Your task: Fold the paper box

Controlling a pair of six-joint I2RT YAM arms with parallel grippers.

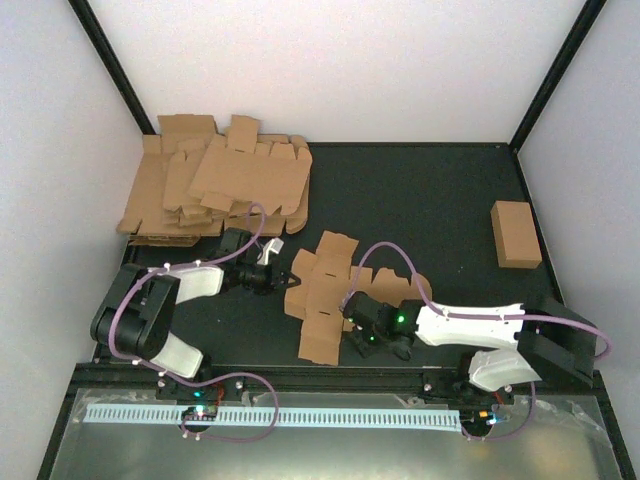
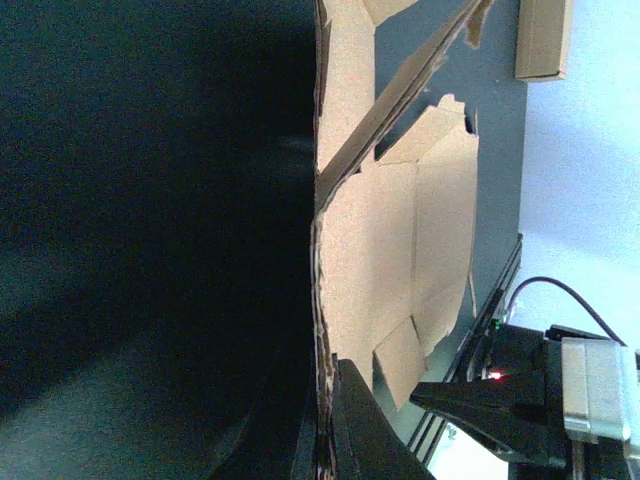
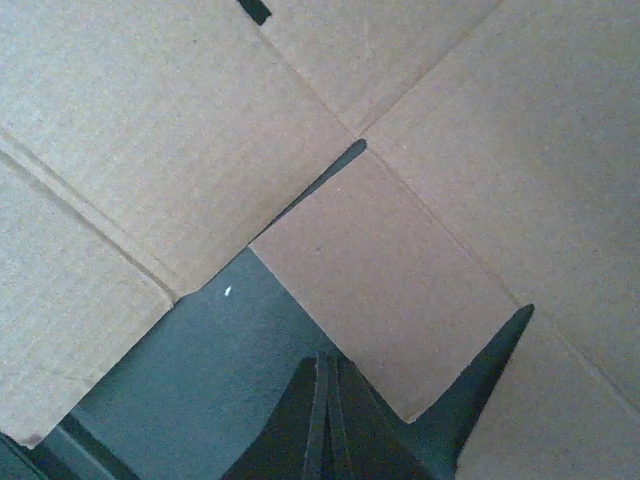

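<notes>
The paper box (image 1: 325,295) is a brown die-cut blank, lying mostly unfolded on the dark mat in the middle of the top view. My left gripper (image 1: 283,278) is at its left edge. In the left wrist view that gripper (image 2: 328,368) is shut on the blank's edge, and the panels and flaps of the paper box (image 2: 400,230) spread away to the right. My right gripper (image 1: 354,325) sits at the blank's lower right side. In the right wrist view its fingers (image 3: 325,372) are pressed together with nothing between them, just off the edge of a square flap (image 3: 385,275).
A thick heap of flat brown blanks (image 1: 215,185) lies at the back left. A folded brown carton (image 1: 515,233) stands near the right edge, also seen as the carton (image 2: 545,35) in the left wrist view. White walls and a black frame bound the mat.
</notes>
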